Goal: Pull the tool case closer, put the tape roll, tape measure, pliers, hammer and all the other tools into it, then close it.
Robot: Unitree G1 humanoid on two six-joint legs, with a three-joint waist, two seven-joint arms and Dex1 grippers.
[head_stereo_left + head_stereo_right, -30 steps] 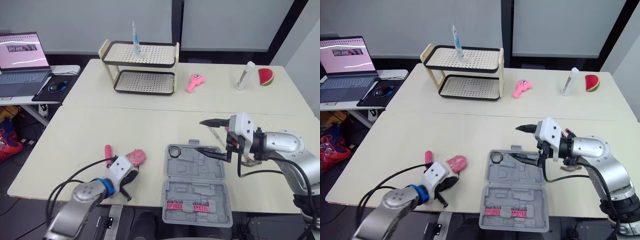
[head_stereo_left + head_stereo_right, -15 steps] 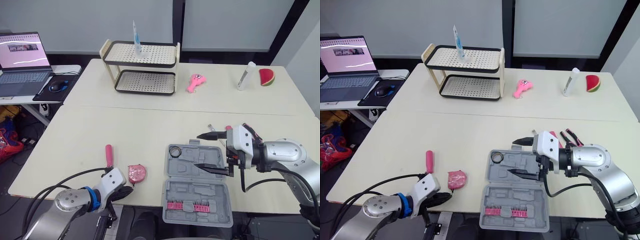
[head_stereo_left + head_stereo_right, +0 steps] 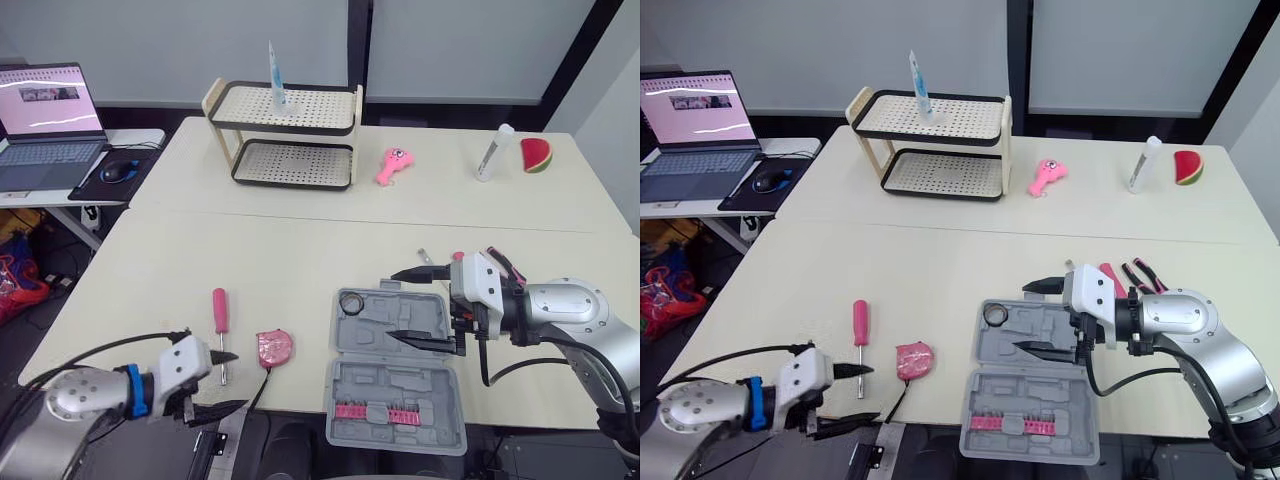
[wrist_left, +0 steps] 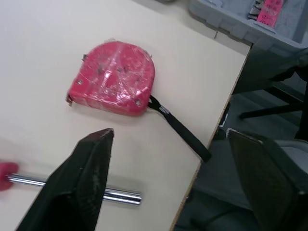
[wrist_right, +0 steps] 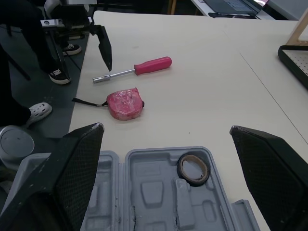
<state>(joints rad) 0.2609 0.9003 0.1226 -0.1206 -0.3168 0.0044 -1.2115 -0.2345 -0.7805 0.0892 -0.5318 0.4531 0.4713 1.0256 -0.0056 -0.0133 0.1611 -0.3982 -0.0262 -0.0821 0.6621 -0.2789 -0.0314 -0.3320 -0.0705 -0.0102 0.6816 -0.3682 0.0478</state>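
On the pale table (image 3: 280, 260), near its front edge, the grey tool case (image 3: 395, 395) lies open; the right end effector (image 3: 393, 306) hangs over the case's right side, fingers wide apart; the left end effector (image 3: 240, 380) sits at the table's near left edge, fingers likewise apart; the pink-handled screwdriver (image 3: 218, 310) lies just beside it; the pink tape measure (image 3: 272, 347) rests between screwdriver and case; the tape roll (image 3: 349, 303) sits in the case's far left recess.
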